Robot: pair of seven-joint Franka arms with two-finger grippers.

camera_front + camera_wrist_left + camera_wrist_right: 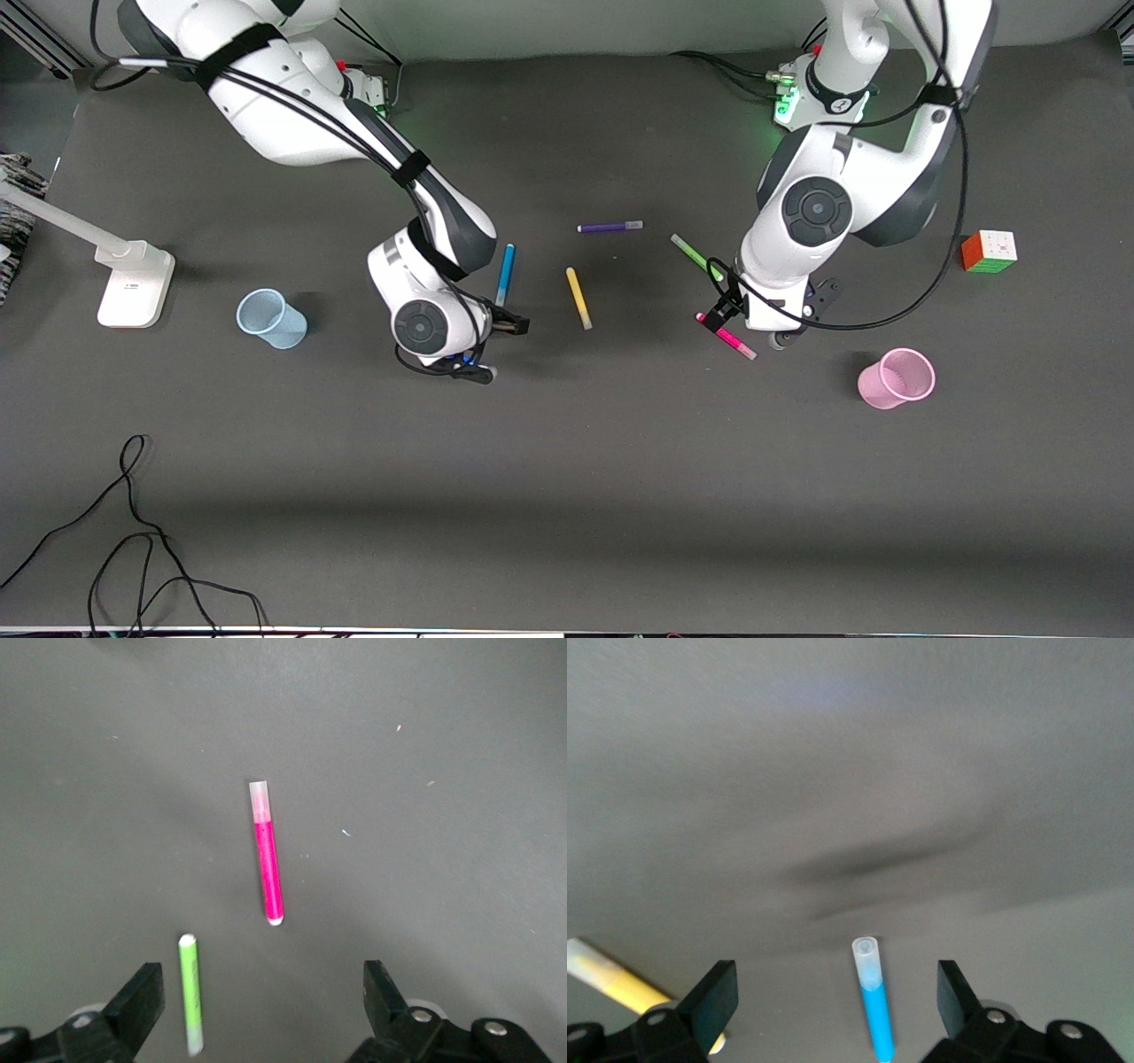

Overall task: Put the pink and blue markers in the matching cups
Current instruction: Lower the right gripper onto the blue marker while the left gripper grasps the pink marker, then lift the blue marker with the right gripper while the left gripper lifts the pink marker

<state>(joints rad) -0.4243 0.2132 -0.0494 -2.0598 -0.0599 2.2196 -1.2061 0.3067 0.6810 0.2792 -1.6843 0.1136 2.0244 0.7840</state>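
Front view, item by item, as we logged it. Pink marker (pixel 726 337): slim, magenta, pale greyish end, flat on the table, partly under the left gripper (pixel 742 321). In the left wrist view we saw the whole pink marker (pixel 267 853) ahead of the left gripper (pixel 264 1001), whose fingers (pixel 137 999) stood wide apart and empty. Blue marker (pixel 505 274): bright blue, lying beside the right gripper (pixel 496 341), one end hidden by it. In the right wrist view the blue marker (pixel 873 997) sat between the spread fingers (pixel 716 994) of the right gripper (pixel 836 1001), its coloured end cut off by the frame edge. Pink cup (pixel 896 378): pale, translucent, upright, near the left gripper, toward the left arm's end. Blue cup (pixel 270 318): pale, upright, well apart from the right gripper, toward the right arm's end.
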